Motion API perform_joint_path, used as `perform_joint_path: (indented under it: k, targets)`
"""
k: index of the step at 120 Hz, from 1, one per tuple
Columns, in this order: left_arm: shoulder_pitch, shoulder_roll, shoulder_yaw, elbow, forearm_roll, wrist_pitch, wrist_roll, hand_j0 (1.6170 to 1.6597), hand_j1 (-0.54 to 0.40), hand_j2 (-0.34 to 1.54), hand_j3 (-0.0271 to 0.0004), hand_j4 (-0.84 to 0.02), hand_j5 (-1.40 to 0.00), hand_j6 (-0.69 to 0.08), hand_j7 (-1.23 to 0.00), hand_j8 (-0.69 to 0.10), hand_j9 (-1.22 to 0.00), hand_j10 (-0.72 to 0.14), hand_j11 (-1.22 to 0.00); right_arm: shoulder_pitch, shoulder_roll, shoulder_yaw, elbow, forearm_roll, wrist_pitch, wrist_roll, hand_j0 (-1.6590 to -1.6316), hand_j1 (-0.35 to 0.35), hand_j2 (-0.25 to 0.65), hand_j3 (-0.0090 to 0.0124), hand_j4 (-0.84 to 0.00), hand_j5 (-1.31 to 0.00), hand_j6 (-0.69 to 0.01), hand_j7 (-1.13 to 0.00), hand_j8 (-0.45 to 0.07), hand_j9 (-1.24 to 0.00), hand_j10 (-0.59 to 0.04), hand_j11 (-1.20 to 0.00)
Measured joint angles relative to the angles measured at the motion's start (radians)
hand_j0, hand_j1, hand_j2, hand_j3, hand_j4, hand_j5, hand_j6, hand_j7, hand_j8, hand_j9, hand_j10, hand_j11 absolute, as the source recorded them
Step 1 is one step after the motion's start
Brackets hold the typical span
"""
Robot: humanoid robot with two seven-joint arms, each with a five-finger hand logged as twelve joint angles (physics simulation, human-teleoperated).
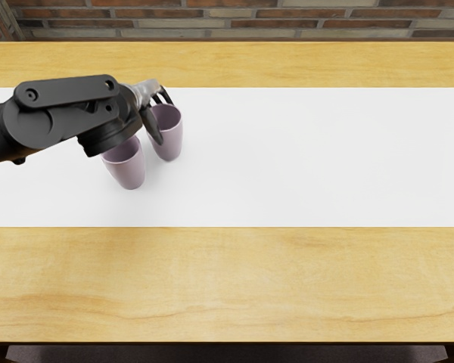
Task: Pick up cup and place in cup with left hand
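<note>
At the left of the head view, my left hand (144, 91) is located beside and partly over the farther cup (169, 138), on its left side. Whether the hand is open or closed on that cup cannot be told. The farther cup is roughly upright over the white strip (303, 159) of the table (227, 280); contact between its base and the strip cannot be confirmed. The nearer cup (129, 171) stands on the strip, just beside it, its rim partly hidden by my wrist. Stage of task, as judged: I have reached the cup, but neither cup is inside the other. Remaining: a secure hold, a clear lift, alignment above the nearer cup, lowering and release.
</note>
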Motion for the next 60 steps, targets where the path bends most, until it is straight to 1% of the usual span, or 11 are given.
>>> perform_joint_path:
  k: [4, 12, 15, 21, 22, 29, 36, 39, 45, 53, 60]
  targets:
    - [-0.005, 0.0, -0.001, 0.0, -0.002, -0.002, 0.0, 1.6563, -0.161, 0.12, 0.0, -0.358, -0.6, -0.285, -0.59, -0.355, -0.6, -0.441, -0.6, 0.0, 0.0, 0.0, 0.0, 0.0, 0.0, 0.0, -1.6581, -0.331, -0.003, 0.0, -0.015, -0.02, -0.015, -0.02, -0.015, -0.02, -0.015, -0.02]
    - [-0.01, 0.002, -0.004, -0.003, -0.005, -0.004, 0.0, 1.6563, -0.161, 0.13, 0.0, -0.362, -0.62, -0.292, -0.6, -0.363, -0.61, -0.45, -0.61, 0.0, 0.0, 0.0, 0.0, 0.0, 0.0, 0.0, -1.6581, -0.331, -0.003, 0.0, -0.015, -0.02, -0.015, -0.02, -0.015, -0.02, -0.015, -0.02]
    - [-0.01, 0.003, -0.006, -0.005, -0.006, -0.005, 0.0, 1.656, -0.171, 0.12, 0.0, -0.34, -0.62, -0.269, -0.61, -0.341, -0.61, -0.45, -0.61, 0.0, 0.0, 0.0, 0.0, 0.0, 0.0, 0.0, -1.6581, -0.331, -0.003, 0.0, -0.015, -0.02, -0.015, -0.02, -0.015, -0.02, -0.015, -0.02]
    - [-0.015, 0.006, -0.008, -0.009, -0.008, -0.006, 0.0, 1.6558, -0.165, 0.13, 0.0, -0.351, -0.63, -0.28, -0.61, -0.351, -0.62, -0.453, -0.62, 0.0, 0.0, 0.0, 0.0, 0.0, 0.0, 0.0, -1.6581, -0.331, -0.003, 0.0, -0.015, -0.02, -0.015, -0.02, -0.015, -0.02, -0.015, -0.02]
    - [-0.018, 0.006, -0.009, -0.009, -0.009, -0.006, 0.0, 1.6556, -0.163, 0.13, 0.0, -0.339, -0.63, -0.267, -0.61, -0.343, -0.62, -0.451, -0.62, 0.0, 0.0, 0.0, 0.0, 0.0, 0.0, 0.0, -1.6581, -0.331, -0.003, 0.0, -0.015, -0.02, -0.015, -0.02, -0.015, -0.02, -0.015, -0.02]
    - [-0.037, 0.012, -0.011, -0.014, -0.009, -0.007, 0.0, 1.6559, -0.161, 0.13, 0.0, -0.354, -0.63, -0.283, -0.62, -0.355, -0.62, -0.456, -0.62, 0.0, 0.0, 0.0, 0.0, 0.0, 0.0, 0.0, -1.6581, -0.331, -0.003, 0.0, -0.015, -0.02, -0.015, -0.02, -0.015, -0.02, -0.015, -0.02]
    - [-0.057, 0.016, -0.013, -0.024, -0.01, -0.008, 0.0, 1.6556, -0.169, 0.13, 0.0, -0.34, -0.63, -0.266, -0.63, -0.339, -0.62, -0.458, -0.62, 0.0, 0.0, 0.0, 0.0, 0.0, 0.0, 0.0, -1.6581, -0.331, -0.003, 0.0, -0.015, -0.02, -0.015, -0.02, -0.015, -0.02, -0.015, -0.02]
    - [-0.066, 0.019, -0.014, -0.03, -0.01, -0.008, 0.001, 1.656, -0.165, 0.15, 0.0, -0.355, -0.63, -0.279, -0.62, -0.357, -0.62, -0.46, -0.62, 0.0, 0.0, 0.0, 0.0, 0.0, 0.0, 0.0, -1.6581, -0.331, -0.003, 0.0, -0.015, -0.02, -0.015, -0.02, -0.015, -0.02, -0.015, -0.02]
    - [-0.081, 0.037, -0.016, -0.047, -0.011, -0.009, 0.001, 1.6558, -0.168, 0.16, 0.0, -0.35, -0.64, -0.278, -0.63, -0.354, -0.63, -0.46, -0.63, 0.0, 0.0, 0.0, 0.0, 0.0, 0.0, 0.0, -1.6581, -0.331, -0.003, 0.0, -0.015, -0.02, -0.015, -0.02, -0.015, -0.02, -0.015, -0.02]
    - [-0.103, 0.068, -0.018, -0.078, -0.011, -0.01, 0.002, 1.6558, -0.139, 0.12, 0.0, -0.369, -0.64, -0.299, -0.63, -0.372, -0.63, -0.464, -0.63, 0.0, 0.0, 0.0, 0.0, 0.0, 0.0, 0.0, -1.6581, -0.331, -0.003, 0.0, -0.015, -0.02, -0.015, -0.02, -0.015, -0.02, -0.015, -0.02]
    - [-0.118, 0.106, -0.023, -0.114, -0.011, -0.01, 0.003, 1.6562, -0.149, 0.15, 0.0, -0.373, -0.64, -0.307, -0.63, -0.379, -0.63, -0.467, -0.63, 0.0, 0.0, 0.0, 0.0, 0.0, 0.0, 0.0, -1.6581, -0.331, -0.003, 0.0, -0.015, -0.02, -0.015, -0.02, -0.015, -0.02, -0.015, -0.02]
